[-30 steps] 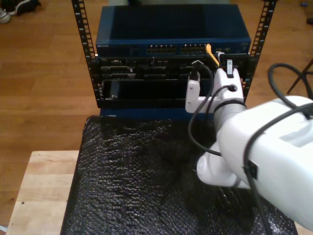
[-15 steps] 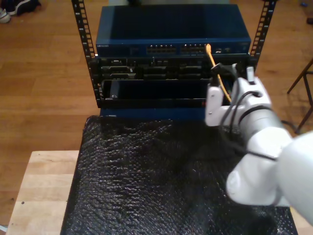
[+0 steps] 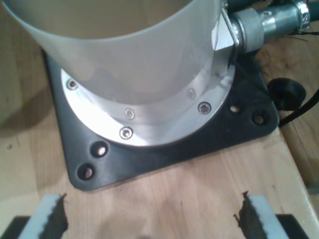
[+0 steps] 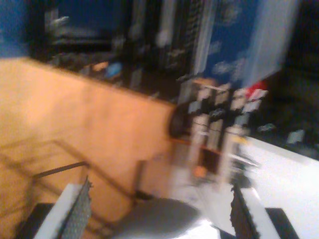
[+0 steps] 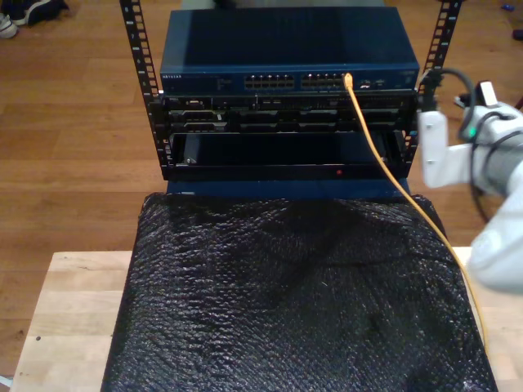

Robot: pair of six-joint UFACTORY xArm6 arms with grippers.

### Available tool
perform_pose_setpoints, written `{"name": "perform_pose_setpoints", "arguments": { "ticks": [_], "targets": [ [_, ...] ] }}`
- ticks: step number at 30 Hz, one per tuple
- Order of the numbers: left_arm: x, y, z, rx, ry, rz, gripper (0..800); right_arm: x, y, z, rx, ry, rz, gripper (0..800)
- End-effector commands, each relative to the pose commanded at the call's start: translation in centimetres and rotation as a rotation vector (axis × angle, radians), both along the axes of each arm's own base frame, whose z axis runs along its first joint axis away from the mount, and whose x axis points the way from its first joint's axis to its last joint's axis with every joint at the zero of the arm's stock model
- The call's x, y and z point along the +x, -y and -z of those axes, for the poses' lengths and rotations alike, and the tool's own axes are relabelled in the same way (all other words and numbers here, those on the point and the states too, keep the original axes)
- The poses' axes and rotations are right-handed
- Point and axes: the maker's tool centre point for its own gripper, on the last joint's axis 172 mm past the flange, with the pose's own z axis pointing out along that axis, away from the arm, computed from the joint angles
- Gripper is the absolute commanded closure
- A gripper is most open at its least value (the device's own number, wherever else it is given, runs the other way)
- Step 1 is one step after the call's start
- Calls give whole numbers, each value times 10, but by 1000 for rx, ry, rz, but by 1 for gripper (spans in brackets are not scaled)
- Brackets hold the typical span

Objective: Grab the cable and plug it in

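Observation:
The orange-yellow cable [image 5: 384, 163] has its end seated in a port [image 5: 348, 79] on the front of the blue switch [image 5: 286, 49]. From there it runs down over the black mat toward the exterior view's right. My second gripper [image 5: 437, 122] hovers off the rack's right post in the exterior view, apart from the cable. In the blurred second wrist view my second gripper [image 4: 159, 209] is open, with rack gear and wood floor beyond its fingers [image 4: 70, 209]. My first gripper [image 3: 154, 219] is open over bare wood, facing a white arm base [image 3: 134, 55] on a black plate [image 3: 164, 149].
A black rack [image 5: 163, 139] holds the switch and darker units below. A black bubble mat [image 5: 286, 302] covers the wooden table [image 5: 73, 310]. A metal connector [image 3: 264, 25] and a black cable [image 3: 299, 112] sit beside the arm base. Wood floor surrounds the rack.
The white arm swung from in front of the rack out to the exterior view's right. The cable is now uncovered along its length and its end stays in the switch port.

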Motion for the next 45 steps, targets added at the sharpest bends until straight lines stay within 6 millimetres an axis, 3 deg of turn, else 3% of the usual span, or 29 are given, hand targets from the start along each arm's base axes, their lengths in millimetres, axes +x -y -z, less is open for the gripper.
{"name": "perform_pose_setpoints", "arguments": {
  "ticks": [5, 9, 13, 18, 22, 32, 38, 45],
  "targets": [
    [0, 0, 0, 0, 0, 0, 0, -19, 45, 15, -34, -181, 13, 13],
    [0, 0, 0, 0, 0, 0, 0, -37, 78, 20, -84, -250, -1, 8],
    [0, 0, 0, 0, 0, 0, 0, -68, 105, 25, -104, -334, -12, 4],
    [0, 0, 0, 0, 0, 0, 0, -139, 144, 35, -73, -499, 36, 4],
    [0, 0, 0, 0, 0, 0, 0, -209, 164, 54, -63, -655, 88, 3],
    [0, 0, 0, 0, 1, -1, 0, -344, 207, 99, -133, -907, 181, 2],
    [0, 0, 0, 0, 0, 0, 0, -395, 216, 120, -92, -970, 157, 2],
    [0, 0, 0, 0, 0, 0, 0, -432, 212, 135, -69, -1004, 118, 2]
  ]
}}
